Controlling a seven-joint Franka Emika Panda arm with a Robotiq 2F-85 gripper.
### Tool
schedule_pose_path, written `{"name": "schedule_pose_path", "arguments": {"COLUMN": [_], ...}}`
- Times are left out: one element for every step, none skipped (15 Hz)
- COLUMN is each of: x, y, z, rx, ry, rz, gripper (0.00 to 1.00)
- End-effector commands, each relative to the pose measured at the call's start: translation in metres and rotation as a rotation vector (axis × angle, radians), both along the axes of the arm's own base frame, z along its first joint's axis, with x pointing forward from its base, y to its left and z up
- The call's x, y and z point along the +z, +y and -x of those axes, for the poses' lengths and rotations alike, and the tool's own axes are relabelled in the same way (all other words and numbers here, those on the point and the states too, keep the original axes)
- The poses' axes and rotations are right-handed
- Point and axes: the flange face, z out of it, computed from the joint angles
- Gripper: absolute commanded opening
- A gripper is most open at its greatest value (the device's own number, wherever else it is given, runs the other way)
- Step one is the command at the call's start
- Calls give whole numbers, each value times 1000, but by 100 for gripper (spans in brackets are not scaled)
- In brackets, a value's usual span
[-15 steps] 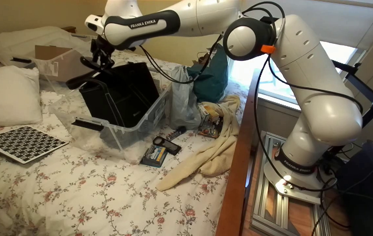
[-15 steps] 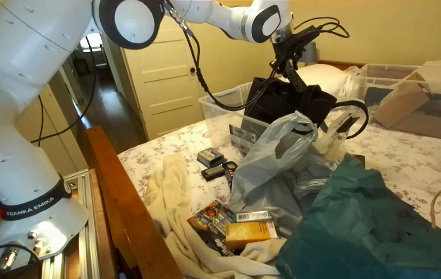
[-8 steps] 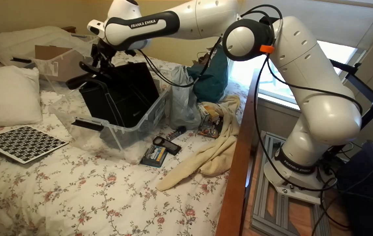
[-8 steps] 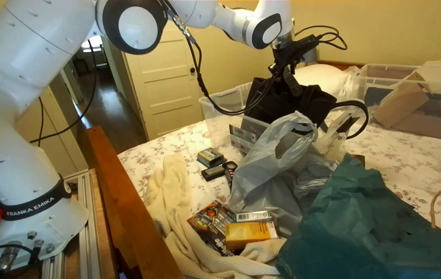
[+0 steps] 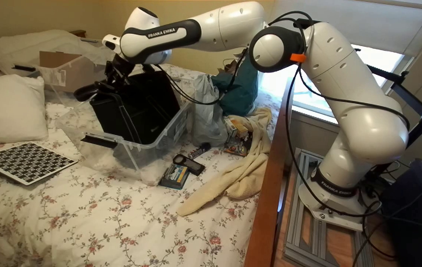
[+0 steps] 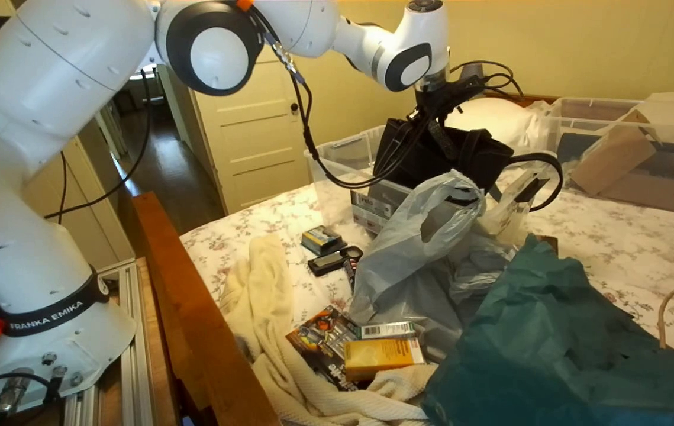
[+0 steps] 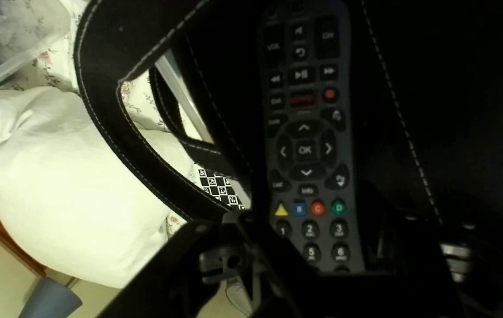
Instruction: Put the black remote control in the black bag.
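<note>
I have gripper (image 7: 322, 247) pinched on black remote control (image 7: 305, 150), at mouth of black bag (image 5: 151, 109). In exterior view, grey sack (image 5: 209, 120) stands right.

Two clear bins (image 5: 140, 145) (image 5: 61, 78) appear, one around one black bag (image 5: 138, 115) with one remote control (image 7: 308, 145) at its mouth.

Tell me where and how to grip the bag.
Probably best by the handle that juts toward the pillow. Come in from the pillow's side and pinch across the handle: it is a narrow loop with an open gap inside, while the body of the bag is broad and leans inside the clear bin.
</note>
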Motion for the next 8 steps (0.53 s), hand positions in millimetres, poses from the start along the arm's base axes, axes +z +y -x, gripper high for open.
{"name": "schedule_pose_path", "arguments": {"x": [-8, -10, -11, -13, -15, -15, -15, -15], "y": [-6, -7, -6, -6, -7, -9, -12, -14], "z": [-3, -3, -3, -4, -5, -6, -8, -10], "rx": [4, 1, -1, -3, -19, -33, -63, -87], "ry": [6, 7, 7, 6, 1, -8, -33, -53], "rz": [-30, -23, -18, -13, 2, 11, 16, 16], "gripper": [28, 28, 28, 28, 45, 77, 75, 77]}}
